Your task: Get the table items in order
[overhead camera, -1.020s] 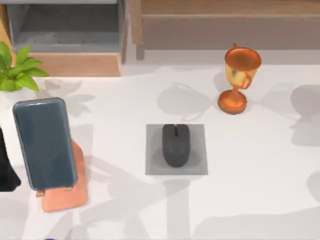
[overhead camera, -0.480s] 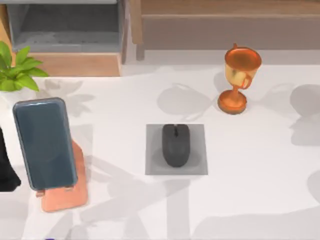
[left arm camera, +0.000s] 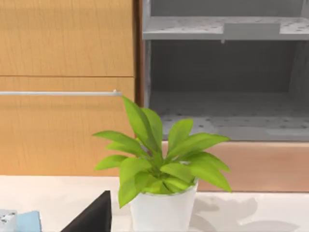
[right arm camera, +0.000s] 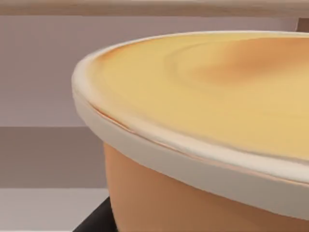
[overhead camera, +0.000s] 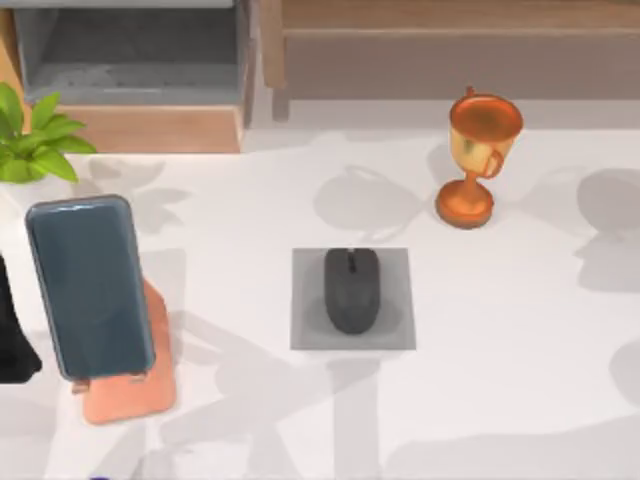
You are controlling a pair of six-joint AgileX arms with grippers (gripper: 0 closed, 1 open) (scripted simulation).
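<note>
White desk (overhead camera: 520, 400) w/ wood cabinets and a grey open shelf (overhead camera: 130, 50) along the far edge. Lots of free room: the whole right half past the pad is bare except for the trophy, same for the front strip near the top view's bottom edge, just soft shadows on it.

Centre: black mouse (overhead camera: 351, 290) sits on the flat grey pad (overhead camera: 305, 335), pad margin showing left, right and in front of it. Trophy (overhead camera: 480, 155) stands upright far right-of-centre, well apart from the pad, close to the desk's back edge. Left side: smartphone (overhead camera: 88, 285) leans tilted on the pink stand (overhead camera: 135, 395), stand's base poking out below and to the right of the phone. Green plant (overhead camera: 35, 140) at the far-left back corner, cut off by the frame edge; left wrist view has it in a white pot (left arm camera: 164, 212) in front of the shelf.

Hard to read: a black shape (overhead camera: 12, 340) at the left edge beside the phone, prob. part of the left arm, mostly out of frame. Left end effector: can't tell whether its fingers are apart or together. Right wrist view is crowded by a big orange-tan round form w/ a pale rim (right arm camera: 193, 159), very close up; can't say what it is. Right end effector: fingers' state can't tell either.

Vs. 1 s and 0.5 s ago: mouse, pad, phone, stand, trophy all in the same spots, nothing shifted; black shape at left edge unchanged too.
</note>
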